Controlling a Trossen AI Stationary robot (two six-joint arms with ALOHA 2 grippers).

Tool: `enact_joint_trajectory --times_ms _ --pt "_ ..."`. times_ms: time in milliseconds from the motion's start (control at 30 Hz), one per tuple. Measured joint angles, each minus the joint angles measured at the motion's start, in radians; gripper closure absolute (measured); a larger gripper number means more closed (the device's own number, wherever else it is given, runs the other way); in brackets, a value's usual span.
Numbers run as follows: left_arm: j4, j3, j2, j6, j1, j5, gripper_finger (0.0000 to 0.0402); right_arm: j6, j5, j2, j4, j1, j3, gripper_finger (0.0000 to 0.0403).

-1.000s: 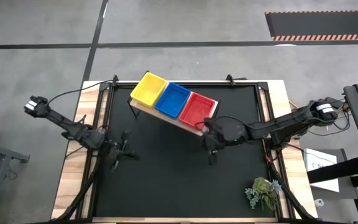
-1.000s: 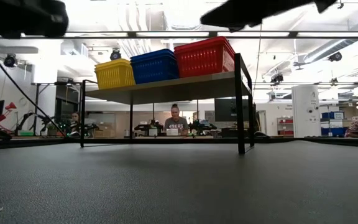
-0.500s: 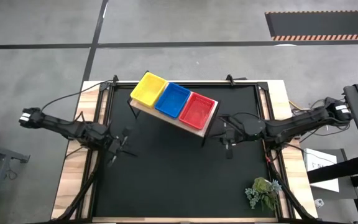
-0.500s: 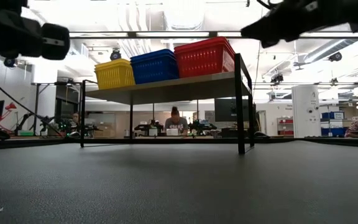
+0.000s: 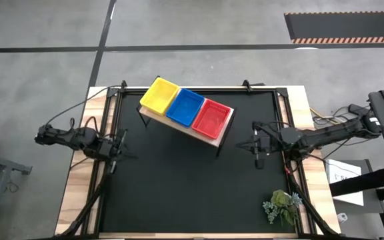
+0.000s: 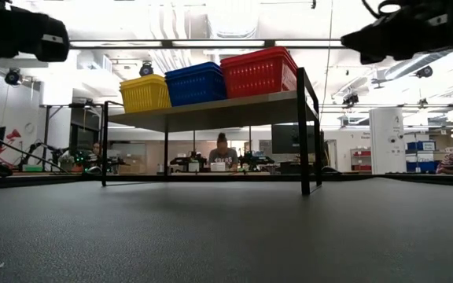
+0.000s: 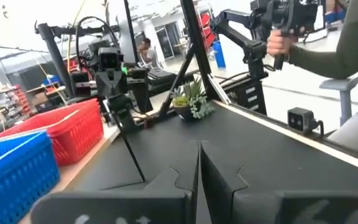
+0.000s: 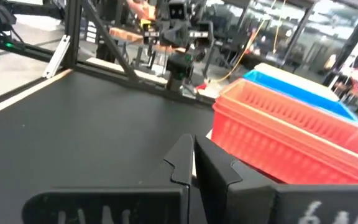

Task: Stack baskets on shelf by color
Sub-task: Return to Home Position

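Note:
The wooden shelf stands slanted at the table's far middle on thin black legs. On it sit a yellow basket stack, a blue one and a red one, side by side; they also show in the low view as yellow, blue and red. My left gripper is shut and empty over the table's left side. My right gripper is shut and empty to the right of the shelf's red end. The shut fingers show in the left wrist view and the right wrist view.
A small green plant lies at the table's near right corner. The black table top stretches in front of the shelf. A person sits in the room beyond, and another person's sleeve shows past the table's edge.
My right gripper has drawn away from the shelf's red end toward the table's right edge. My left gripper has drawn back toward the table's left edge. The baskets and the shelf have stayed where they were.

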State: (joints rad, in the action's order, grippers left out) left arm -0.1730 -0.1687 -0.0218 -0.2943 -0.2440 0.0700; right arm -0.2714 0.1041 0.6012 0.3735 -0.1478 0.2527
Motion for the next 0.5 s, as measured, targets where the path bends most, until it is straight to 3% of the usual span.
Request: enact_joint_trajectory --times_ms 200,500 --pt "0.025 0.015 -0.013 0.001 0.0 -0.03 0.04 -0.044 0.001 -0.157 -0.015 0.005 -0.074 0.0394" --pt "0.032 0.047 -0.002 0.001 0.0 -0.043 0.04 -0.043 0.027 -0.379 -0.185 0.005 -0.093 0.0394"
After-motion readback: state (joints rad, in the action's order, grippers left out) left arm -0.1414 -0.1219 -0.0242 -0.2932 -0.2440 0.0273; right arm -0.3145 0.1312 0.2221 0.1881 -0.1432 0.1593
